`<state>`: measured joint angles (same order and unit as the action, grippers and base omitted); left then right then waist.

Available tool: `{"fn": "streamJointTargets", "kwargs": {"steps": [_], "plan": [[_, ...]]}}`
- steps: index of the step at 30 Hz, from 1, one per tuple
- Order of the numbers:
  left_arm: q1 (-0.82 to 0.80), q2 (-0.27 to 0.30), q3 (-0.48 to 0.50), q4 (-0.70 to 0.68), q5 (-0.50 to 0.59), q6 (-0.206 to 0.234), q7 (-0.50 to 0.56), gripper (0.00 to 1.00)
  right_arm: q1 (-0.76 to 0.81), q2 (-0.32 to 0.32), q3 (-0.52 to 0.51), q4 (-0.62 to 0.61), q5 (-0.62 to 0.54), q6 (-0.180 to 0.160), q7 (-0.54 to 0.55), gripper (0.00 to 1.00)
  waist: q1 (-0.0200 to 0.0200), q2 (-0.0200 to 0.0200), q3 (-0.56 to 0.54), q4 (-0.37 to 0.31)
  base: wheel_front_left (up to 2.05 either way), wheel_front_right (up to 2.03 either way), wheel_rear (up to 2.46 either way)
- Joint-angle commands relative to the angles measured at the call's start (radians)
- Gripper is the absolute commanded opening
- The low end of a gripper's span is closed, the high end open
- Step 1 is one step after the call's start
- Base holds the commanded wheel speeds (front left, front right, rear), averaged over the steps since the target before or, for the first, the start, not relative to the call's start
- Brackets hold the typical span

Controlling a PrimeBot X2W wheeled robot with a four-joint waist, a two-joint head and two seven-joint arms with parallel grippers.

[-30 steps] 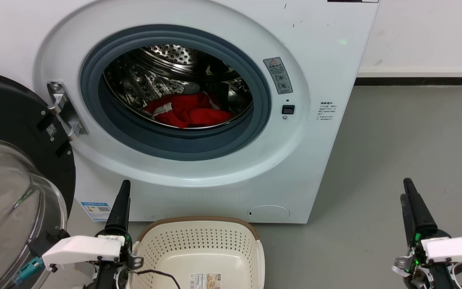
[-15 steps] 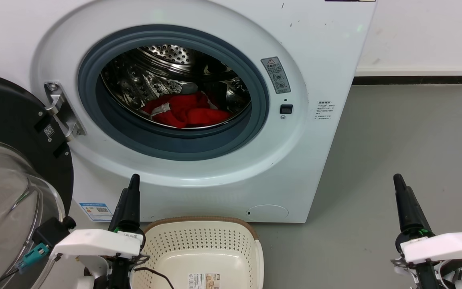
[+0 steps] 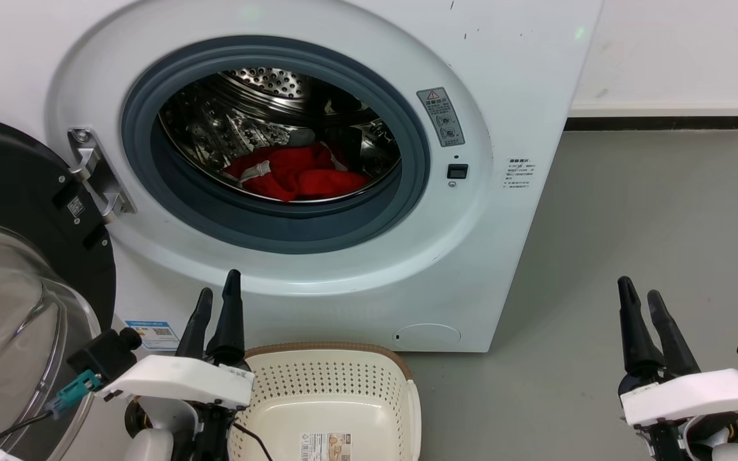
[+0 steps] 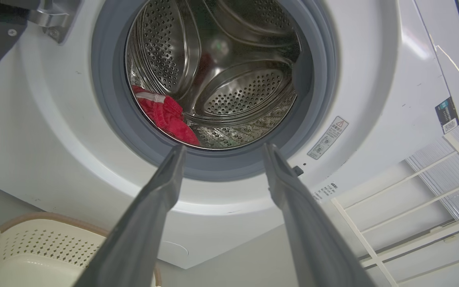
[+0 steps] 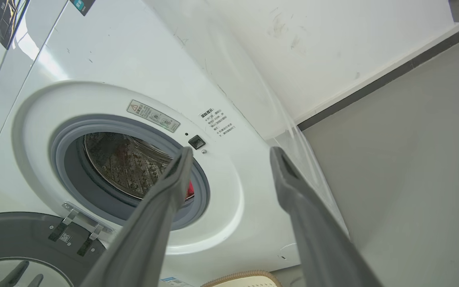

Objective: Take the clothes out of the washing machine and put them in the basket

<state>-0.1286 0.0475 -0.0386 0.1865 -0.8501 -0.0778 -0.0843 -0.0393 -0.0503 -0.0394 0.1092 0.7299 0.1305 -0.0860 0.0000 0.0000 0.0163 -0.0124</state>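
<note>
Both left fingers [image 3: 230, 317] and right fingers [image 3: 630, 326] gape empty; best send the left low into the washer [image 3: 343, 272], onto the clothes [image 3: 298, 176].

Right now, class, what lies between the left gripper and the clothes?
In the left wrist view, the lower edge of the grey door ring lies between the left gripper and the clothes.

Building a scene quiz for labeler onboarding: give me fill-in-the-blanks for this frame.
The garment lies in the washing machine's ____.
The machine's door is swung ____.
Both the left gripper and right gripper hold ____.
The basket sits on the ____.
Answers: drum; open; nothing; floor.
</note>
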Motion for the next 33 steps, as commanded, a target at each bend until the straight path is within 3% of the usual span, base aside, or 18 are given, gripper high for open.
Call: {"fn": "streamJointTargets", "kwargs": {"steps": [1, 15, 33], "plan": [[-0.028, 0.003, -0.007, -0.013, 0.032, 0.005, -0.011, 1.0, -0.004, -0.001, 0.004, -0.017, -0.037, 0.0, -0.009, 1.0, 0.0, 0.0, 0.0, 0.001, 0.0, 0.0, 0.0], [-0.024, 0.003, -0.021, 0.016, 0.245, 0.027, -0.055, 1.0, 0.011, -0.001, 0.014, -0.016, -0.271, 0.0, -0.053, 1.0, 0.0, 0.0, -0.001, 0.007, 0.0, 0.0, 0.0], [-0.018, 0.003, -0.021, 0.036, 0.452, 0.045, -0.098, 1.0, 0.027, 0.0, 0.024, -0.019, -0.468, 0.0, -0.073, 1.0, 0.0, 0.0, -0.005, 0.011, 0.0, 0.0, 0.0]]}}
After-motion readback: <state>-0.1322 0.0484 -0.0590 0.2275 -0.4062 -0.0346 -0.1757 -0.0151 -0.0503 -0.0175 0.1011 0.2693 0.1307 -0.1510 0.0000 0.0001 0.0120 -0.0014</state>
